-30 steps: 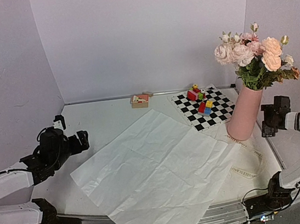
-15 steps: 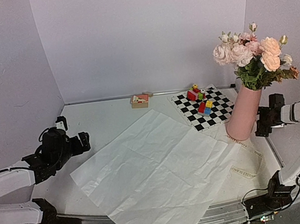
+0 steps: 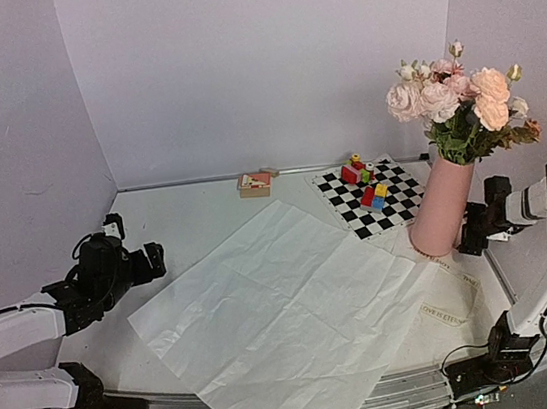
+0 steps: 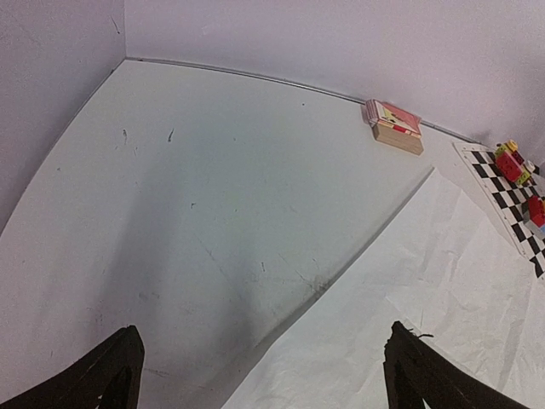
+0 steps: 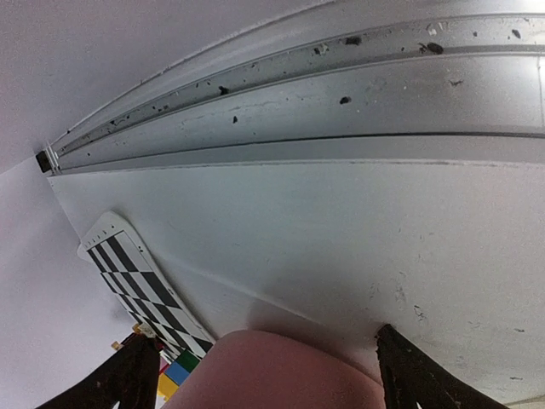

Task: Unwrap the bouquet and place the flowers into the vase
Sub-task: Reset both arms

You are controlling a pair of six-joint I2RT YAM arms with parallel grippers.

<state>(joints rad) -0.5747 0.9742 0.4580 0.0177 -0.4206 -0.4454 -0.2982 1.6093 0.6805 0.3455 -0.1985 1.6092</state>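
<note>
The flowers [image 3: 457,105], pink, peach and cream blooms on green stems, stand in the tall pink vase [image 3: 443,212] at the right. The bouquet's white paper sheet [image 3: 287,309] lies spread flat across the table's middle. My right gripper [image 3: 469,234] reaches in from the right at the vase's lower part. In the right wrist view the pink vase [image 5: 281,375] fills the gap between the dark fingers of the right gripper [image 5: 264,342]. My left gripper [image 3: 155,260] hovers open over the left of the table. In the left wrist view the left gripper [image 4: 262,334] has only table and the paper's edge [image 4: 409,281] between its fingers.
A checkerboard mat [image 3: 373,196] with several coloured toy blocks [image 3: 362,173] lies just left of the vase. A small wooden box [image 3: 256,183] sits by the back wall. The right wall and the table's metal rail [image 5: 341,85] are close behind the right arm.
My right gripper moved left and down onto the vase's lower part and narrowed a little. The vase and flowers shifted slightly left. The left arm barely moved.
</note>
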